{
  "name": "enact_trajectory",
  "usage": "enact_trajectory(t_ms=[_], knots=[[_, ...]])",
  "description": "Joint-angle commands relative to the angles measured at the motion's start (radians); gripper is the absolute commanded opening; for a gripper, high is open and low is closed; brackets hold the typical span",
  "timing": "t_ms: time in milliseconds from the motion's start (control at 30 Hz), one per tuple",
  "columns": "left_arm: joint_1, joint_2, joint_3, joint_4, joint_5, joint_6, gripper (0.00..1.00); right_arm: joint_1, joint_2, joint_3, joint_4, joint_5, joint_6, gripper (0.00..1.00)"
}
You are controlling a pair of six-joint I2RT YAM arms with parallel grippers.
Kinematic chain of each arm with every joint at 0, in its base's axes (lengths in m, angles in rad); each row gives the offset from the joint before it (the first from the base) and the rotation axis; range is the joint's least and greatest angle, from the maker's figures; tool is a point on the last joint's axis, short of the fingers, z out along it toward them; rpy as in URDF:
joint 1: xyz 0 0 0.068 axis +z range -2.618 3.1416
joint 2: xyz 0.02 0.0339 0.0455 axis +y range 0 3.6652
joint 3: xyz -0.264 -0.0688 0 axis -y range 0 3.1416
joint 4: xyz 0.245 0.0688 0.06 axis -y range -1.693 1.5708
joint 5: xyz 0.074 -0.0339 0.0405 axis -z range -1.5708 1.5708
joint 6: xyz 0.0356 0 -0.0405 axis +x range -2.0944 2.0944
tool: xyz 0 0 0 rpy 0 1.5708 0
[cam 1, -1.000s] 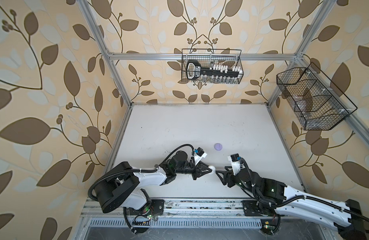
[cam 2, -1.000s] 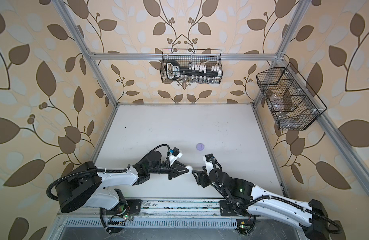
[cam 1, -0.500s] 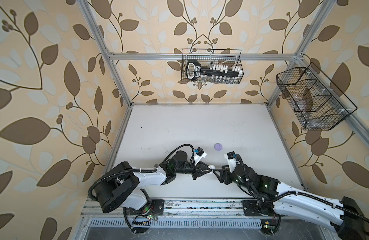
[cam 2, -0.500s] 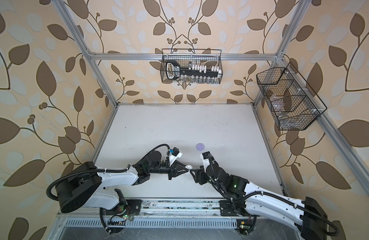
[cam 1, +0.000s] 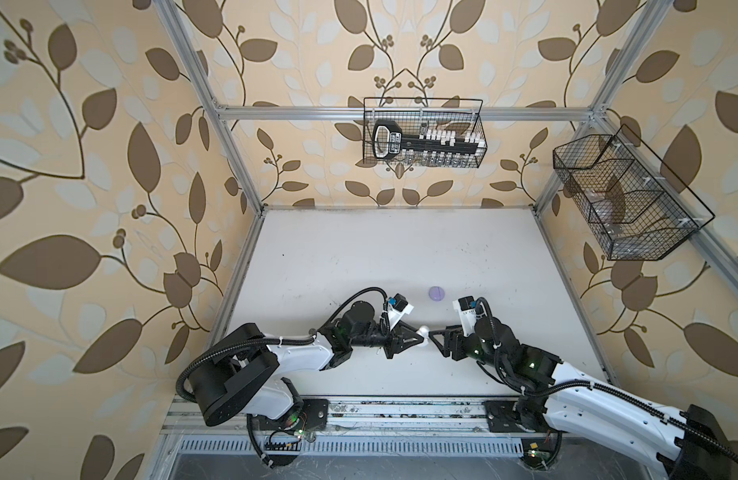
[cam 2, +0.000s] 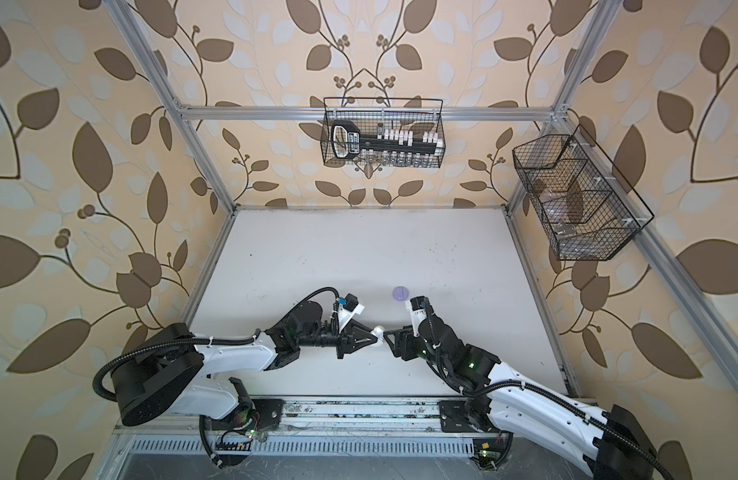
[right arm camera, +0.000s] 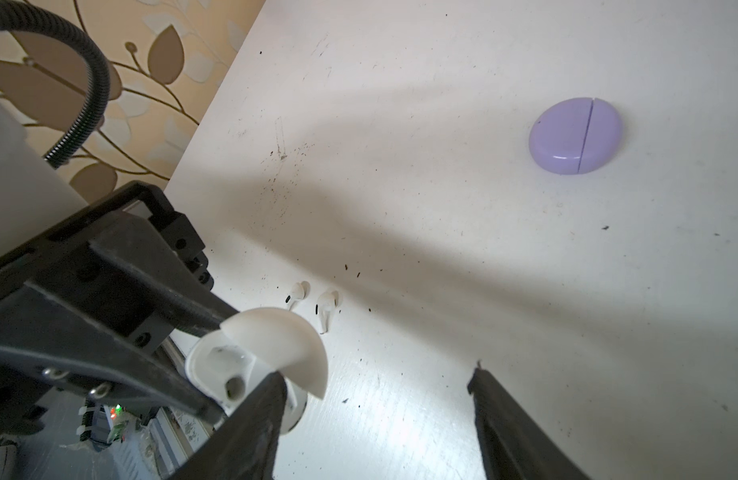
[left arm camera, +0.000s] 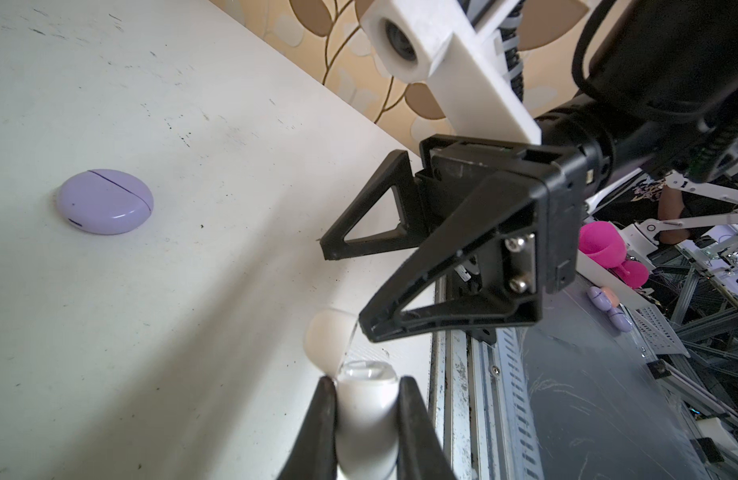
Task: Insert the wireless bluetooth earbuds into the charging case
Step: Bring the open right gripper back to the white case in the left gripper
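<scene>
Leaf-patterned walls enclose a white desk (cam 1: 359,257). Left jaws clamp the white charging case (left arm camera: 367,419), its lid (right arm camera: 284,345) swung open; right jaws stand wide, one tip against that lid. Two white earbuds (right arm camera: 327,309) lie on the desk just beside the case, and a shut lilac case (right arm camera: 575,135) rests well apart.

No lettering can be read anywhere. The black handled tool (cam 1: 413,145) lies in the black wire basket (cam 1: 442,118) on the back wall, well beyond the fingers (cam 1: 438,332) of the right gripper (cam 1: 437,344). It carries a pale label (cam 1: 394,140) with print on its grip (too small to make out in both top views). The white plastic camera bracket (cam 2: 417,318) just behind those fingers bears a short row of dark characters in a top view, likewise too small to tell.
</scene>
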Motion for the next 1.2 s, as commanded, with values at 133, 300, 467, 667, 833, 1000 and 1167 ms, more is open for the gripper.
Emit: enact_trajectory(t_ms=[133,300,467,667,833,1000,1167], knots=[[-0.01,-0.038,-0.002,0.046,0.044,0.023,0.04,-0.034,0.017,0.019,-0.023,0.0,-0.007,0.71],[-0.01,-0.044,-0.008,0.045,0.022,0.031,0.04,-0.013,0.03,0.026,-0.006,-0.031,-0.018,0.71],[-0.01,-0.062,-0.033,0.076,-0.048,0.055,0.02,-0.03,0.007,0.047,-0.082,0.032,-0.015,0.7],[-0.01,-0.088,-0.036,0.041,-0.109,0.069,0.02,-0.031,-0.082,0.041,-0.112,0.028,-0.024,0.71],[-0.01,-0.081,-0.019,0.034,-0.095,0.052,0.02,-0.026,-0.136,0.002,-0.046,-0.055,-0.036,0.71],[-0.01,-0.077,-0.011,0.083,-0.035,-0.001,0.01,-0.013,-0.186,-0.052,0.076,-0.16,-0.046,0.67],[-0.01,-0.053,0.008,0.204,0.059,-0.107,0.01,-0.014,-0.235,-0.081,0.167,-0.233,-0.067,0.61]])
